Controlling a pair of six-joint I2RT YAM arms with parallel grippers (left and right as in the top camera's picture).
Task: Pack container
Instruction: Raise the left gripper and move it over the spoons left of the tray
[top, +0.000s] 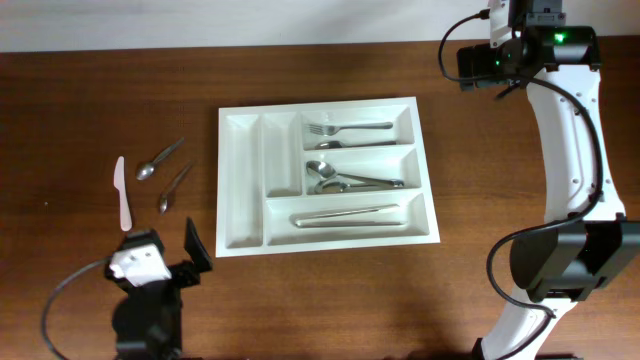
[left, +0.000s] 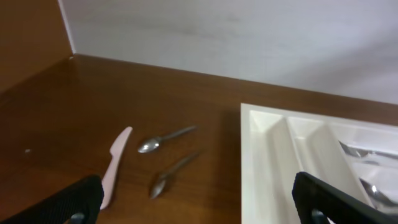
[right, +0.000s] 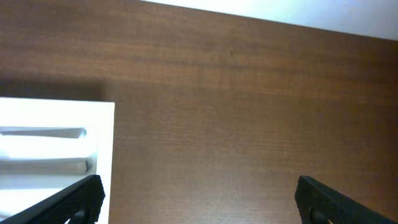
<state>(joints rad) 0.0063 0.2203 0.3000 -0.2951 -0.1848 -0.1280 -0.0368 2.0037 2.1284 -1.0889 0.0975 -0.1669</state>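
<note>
Centrally on the wooden surface (top: 100, 90) lies the container (top: 241, 180), a white five-compartment cutlery tray. Forks (top: 348, 128) occupy its top long compartment, stored spoons (top: 345, 180) the middle one, and long metal pieces (top: 350, 215) the bottom one. To its left, well apart from the rim, lie two loose spoons (top: 160, 158) and a white plastic knife (top: 122, 193). The left jaws, near the front edge, and the right jaws, beyond the tray's far right corner, are spread wide and hold nothing.
</note>
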